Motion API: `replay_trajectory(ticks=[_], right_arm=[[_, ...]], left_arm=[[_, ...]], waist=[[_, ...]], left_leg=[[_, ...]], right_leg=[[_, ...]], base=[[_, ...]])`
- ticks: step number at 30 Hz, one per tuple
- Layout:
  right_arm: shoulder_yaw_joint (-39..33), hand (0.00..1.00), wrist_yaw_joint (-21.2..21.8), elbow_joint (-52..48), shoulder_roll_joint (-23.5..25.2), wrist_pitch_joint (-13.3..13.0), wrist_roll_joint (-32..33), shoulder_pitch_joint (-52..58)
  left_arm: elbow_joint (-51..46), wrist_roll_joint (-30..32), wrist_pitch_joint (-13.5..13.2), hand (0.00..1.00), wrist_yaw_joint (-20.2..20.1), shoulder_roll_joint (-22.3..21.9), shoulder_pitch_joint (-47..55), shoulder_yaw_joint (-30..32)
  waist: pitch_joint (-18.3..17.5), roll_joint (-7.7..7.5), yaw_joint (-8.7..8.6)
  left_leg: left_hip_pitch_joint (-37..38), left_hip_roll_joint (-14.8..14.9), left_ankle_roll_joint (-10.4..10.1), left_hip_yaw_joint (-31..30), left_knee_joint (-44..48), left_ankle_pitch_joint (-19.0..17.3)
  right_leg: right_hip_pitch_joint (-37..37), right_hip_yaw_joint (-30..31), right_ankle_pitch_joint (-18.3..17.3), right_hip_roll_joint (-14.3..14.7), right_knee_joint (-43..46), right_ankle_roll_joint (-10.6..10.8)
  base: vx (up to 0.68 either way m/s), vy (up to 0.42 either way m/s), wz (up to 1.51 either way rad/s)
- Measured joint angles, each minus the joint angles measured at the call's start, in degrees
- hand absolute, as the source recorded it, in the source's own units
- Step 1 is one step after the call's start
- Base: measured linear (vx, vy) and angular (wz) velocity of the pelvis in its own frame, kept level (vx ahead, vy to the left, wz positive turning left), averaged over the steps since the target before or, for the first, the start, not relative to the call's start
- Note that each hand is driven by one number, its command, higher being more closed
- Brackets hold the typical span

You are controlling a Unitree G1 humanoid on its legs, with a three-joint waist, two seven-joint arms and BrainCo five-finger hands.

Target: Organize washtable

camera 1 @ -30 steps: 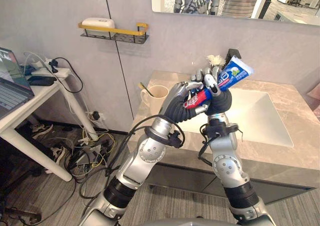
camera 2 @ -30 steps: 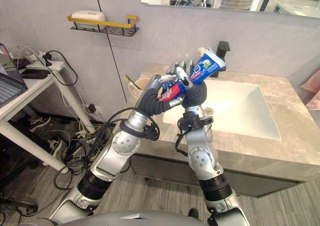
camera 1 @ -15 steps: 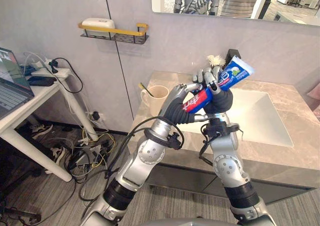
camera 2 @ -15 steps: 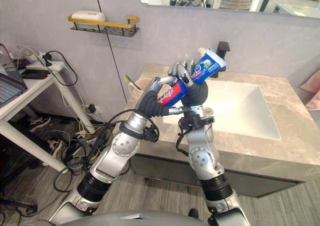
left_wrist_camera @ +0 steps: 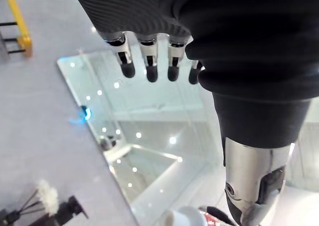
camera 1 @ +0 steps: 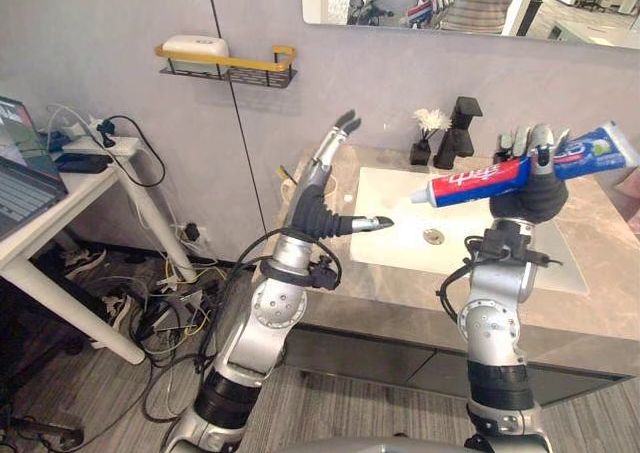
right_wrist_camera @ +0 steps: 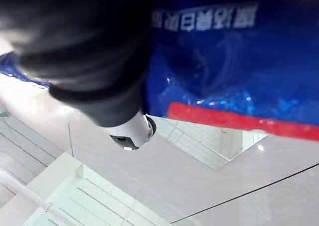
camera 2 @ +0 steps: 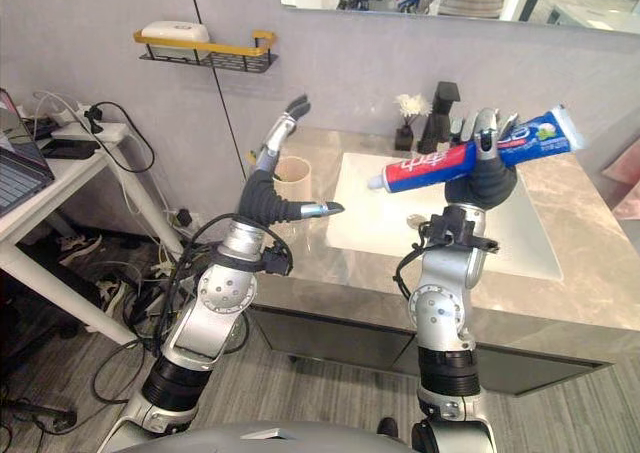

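Note:
A red, white and blue toothpaste tube (camera 1: 520, 168) lies level in the air above the right half of the sink (camera 1: 395, 243), its cap end pointing left. My right hand (camera 1: 530, 198) is shut around its middle; up close the blue tube (right_wrist_camera: 239, 61) fills the grip beside the thumb (right_wrist_camera: 127, 131). My left hand (camera 1: 318, 208) is raised over the counter's left end, open, fingers (left_wrist_camera: 149, 71) straight and thumb out, holding nothing. A cream cup (camera 2: 293, 176) stands on the counter just behind it.
A black faucet (camera 1: 460, 128) and a small vase of white flowers (camera 1: 428, 138) stand behind the sink on the marble counter (camera 1: 590, 313). On the wall to the left hangs a yellow shelf (camera 1: 225, 63) with soap. A white side table (camera 1: 70, 183) and floor cables are left.
Both hands held the tube together over the counter's left part. My left hand has let go, opened and drawn left; my right hand has carried the tube right, over the sink.

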Motion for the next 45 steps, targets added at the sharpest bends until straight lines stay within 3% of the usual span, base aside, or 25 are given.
replay_trajectory(ticks=[6,13,24,26,32,36,40,45], right_arm=[[-0.81,1.00,-0.37,-0.95,0.04,-0.97,-0.01,0.00],[-0.19,1.00,-0.36,-0.56,-0.76,0.43,-0.68,-0.01],[0.35,1.00,-0.16,6.43,-3.61,3.13,-4.60,-5.31],[0.35,1.00,-0.18,6.57,-4.45,4.15,-4.60,-6.28],[0.69,1.00,0.44,8.96,-9.68,6.13,-4.59,-10.98],[4.60,1.00,1.48,13.63,-14.89,9.22,-4.67,-16.85],[8.56,1.00,2.90,16.42,-17.23,10.56,-5.20,-20.91],[13.19,1.00,3.78,19.97,-18.72,12.04,-6.96,-25.03]], left_arm=[[-3.01,-1.63,-0.61,0.00,1.93,0.15,0.42,4.18],[-9.79,-3.04,-1.32,0.00,3.40,0.63,4.49,9.48],[-11.37,-3.97,-2.19,0.00,5.60,0.68,13.89,21.51],[-11.06,-4.00,-2.04,0.00,5.53,0.42,16.02,22.90],[-1.70,-6.73,0.01,0.00,2.82,-1.78,21.03,25.10],[12.30,-8.48,2.90,0.00,-0.70,-3.93,23.71,24.60],[25.10,-8.57,4.41,0.00,-3.42,-4.23,24.75,23.11],[32.43,-8.62,5.52,0.00,-5.48,-4.28,25.22,23.32]], waist=[[0.15,0.23,0.05],[1.05,1.55,0.26],[1.70,0.60,1.81],[2.05,0.29,3.00],[2.81,-0.51,4.48],[3.20,-0.61,4.62],[3.35,-0.66,4.61],[3.39,-0.71,4.84]], left_leg=[[0.14,0.00,0.00,-0.01,-0.04,0.00],[-0.03,0.03,-0.04,-0.08,-0.23,0.03],[-2.35,0.09,-0.16,-4.24,-2.40,2.26],[-2.58,0.08,-0.15,-4.57,-2.69,2.49],[-4.15,0.07,-0.09,-6.51,-3.58,3.34],[-4.60,0.07,-0.14,-6.47,-3.60,3.40],[-4.60,0.07,-0.13,-6.10,-3.69,3.40],[-4.56,0.07,-0.05,-5.15,-3.79,3.34]], right_leg=[[0.17,-0.02,-0.02,0.00,-0.01,-0.02],[0.06,-0.42,-0.14,0.00,-0.02,-0.15],[-0.19,-4.53,-0.68,-0.06,-0.05,-0.20],[-0.26,-4.89,-0.69,-0.06,-0.06,-0.18],[-0.62,-7.13,-1.07,-0.15,-0.16,-0.14],[-1.15,-7.07,-1.05,-0.14,-0.01,-0.14],[-1.42,-6.80,-1.04,-0.12,-0.01,-0.13],[-2.04,-5.92,-0.93,-0.10,0.00,-0.04]], base=[[0.00,0.000,0.00],[0.00,0.000,0.01],[0.00,-0.012,0.21],[0.00,-0.005,0.12],[0.00,-0.006,0.19],[0.01,0.000,-0.01],[0.03,0.004,-0.03],[0.00,0.003,-0.08]])
